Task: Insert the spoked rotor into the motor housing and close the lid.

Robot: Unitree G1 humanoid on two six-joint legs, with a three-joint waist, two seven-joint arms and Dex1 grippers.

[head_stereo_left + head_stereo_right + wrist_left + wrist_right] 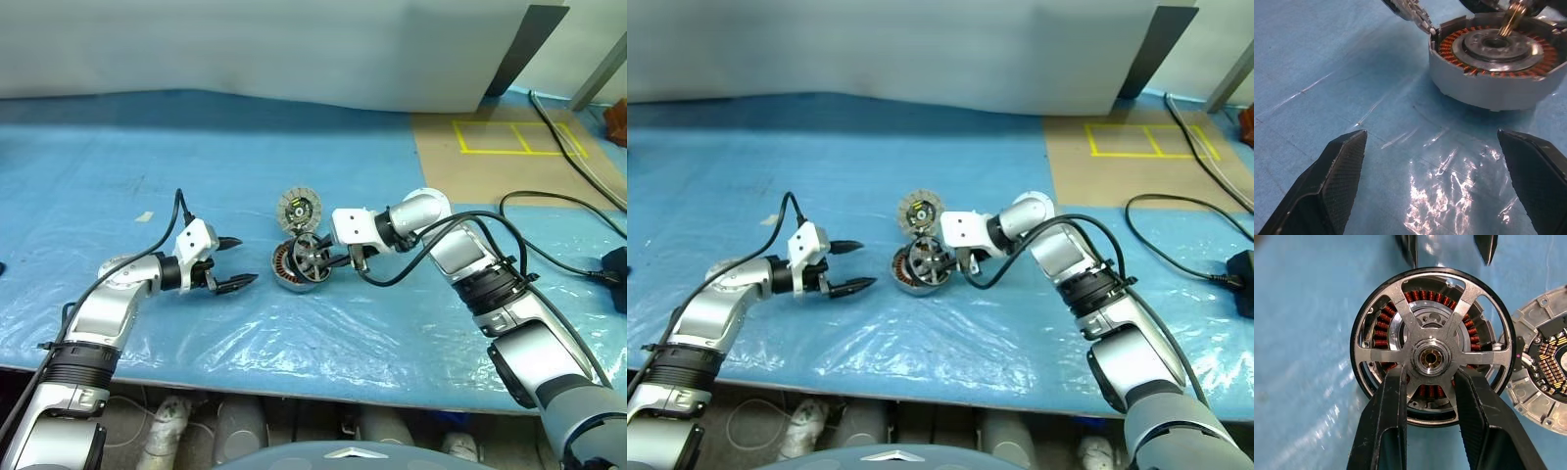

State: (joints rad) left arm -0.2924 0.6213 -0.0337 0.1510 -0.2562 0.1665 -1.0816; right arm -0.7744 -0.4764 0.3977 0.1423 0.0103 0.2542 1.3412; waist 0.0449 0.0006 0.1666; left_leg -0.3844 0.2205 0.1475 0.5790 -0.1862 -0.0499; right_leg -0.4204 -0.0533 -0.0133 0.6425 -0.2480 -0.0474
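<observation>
Over motor housing (pixel 1382 340), R gripper (pixel 1430 382) pinches spoked rotor (pixel 1431 355) hub.

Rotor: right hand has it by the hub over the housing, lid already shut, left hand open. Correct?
Not quite: the lid is open, swung back beside the motor housing, as the head view shows. The right hand does hold the spoked rotor over it, and the left hand is open.

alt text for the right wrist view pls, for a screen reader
The right gripper has its black jaws closed on the silvery hub of the dark-rimmed spoked rotor, held over the round gray motor housing with its copper-orange windings. Beside them the open round gray lid shows its pale inner face, all on the blue plastic-covered table.
</observation>
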